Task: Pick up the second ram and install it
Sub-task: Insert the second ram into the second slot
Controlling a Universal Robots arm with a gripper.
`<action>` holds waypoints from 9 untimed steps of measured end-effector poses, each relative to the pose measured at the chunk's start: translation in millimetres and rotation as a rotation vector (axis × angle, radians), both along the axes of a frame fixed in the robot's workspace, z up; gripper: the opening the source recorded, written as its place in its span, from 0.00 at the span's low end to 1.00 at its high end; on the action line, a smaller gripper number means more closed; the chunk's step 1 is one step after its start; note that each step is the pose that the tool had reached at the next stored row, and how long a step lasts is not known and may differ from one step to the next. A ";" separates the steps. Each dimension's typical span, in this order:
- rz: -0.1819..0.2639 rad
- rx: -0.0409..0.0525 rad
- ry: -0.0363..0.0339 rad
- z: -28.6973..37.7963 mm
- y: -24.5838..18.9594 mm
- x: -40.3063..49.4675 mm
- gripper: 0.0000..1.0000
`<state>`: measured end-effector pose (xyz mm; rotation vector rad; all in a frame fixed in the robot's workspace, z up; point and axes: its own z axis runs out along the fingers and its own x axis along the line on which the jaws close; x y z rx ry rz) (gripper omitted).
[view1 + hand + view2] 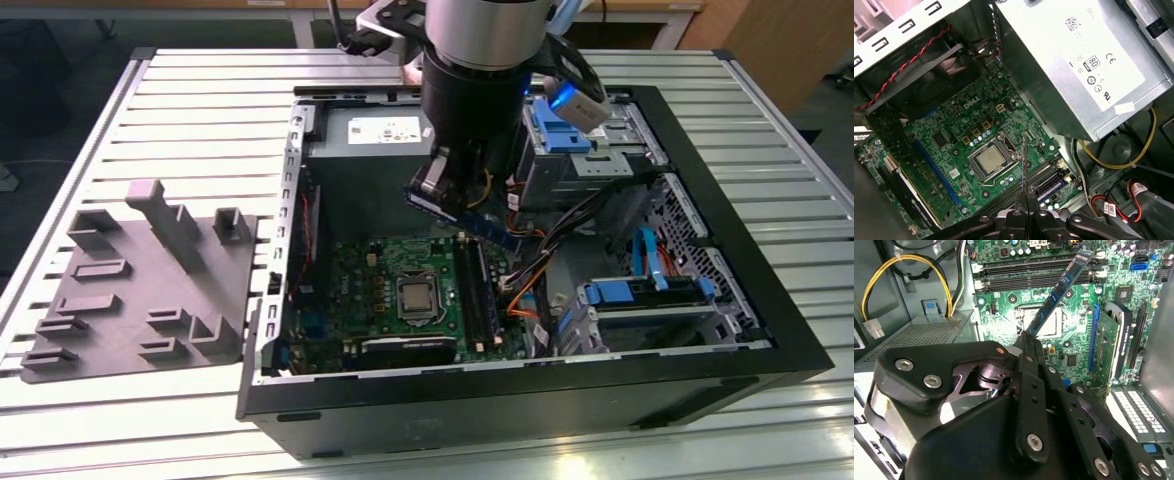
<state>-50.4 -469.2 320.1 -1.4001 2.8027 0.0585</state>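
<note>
The second ram (470, 217) is a thin blue-green board that hangs tilted above the green motherboard (380, 275) inside the open computer case. My gripper (447, 188) is shut on its upper end. In the second wrist view the second ram (1061, 287) slants away from the gripper (1029, 342) toward the long black slots (1034, 275). In the first wrist view the second ram (1024, 165) shows edge-on as a thin line rising from the gripper (1026, 207), over the slots (1041, 180) and beside the processor socket (991, 160). It touches no slot.
A grey power supply (367, 130) lies at the case's far end, with yellow and black cables (1114, 160) beside it. Drive bays with blue tabs (641, 295) fill the exterior view's right. An expansion card (1106, 340) stands on the board. A grey moulded holder (134, 290) lies outside the case.
</note>
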 end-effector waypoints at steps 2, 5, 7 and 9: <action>-0.010 0.0000 0.0000 0.0 0.0 0.0 0.12; -0.024 0.0000 0.0000 0.0 0.0 0.0 0.12; -0.034 0.0000 0.0001 0.0 0.0 0.0 0.12; -0.043 0.0000 0.0000 0.0 0.0 0.0 0.12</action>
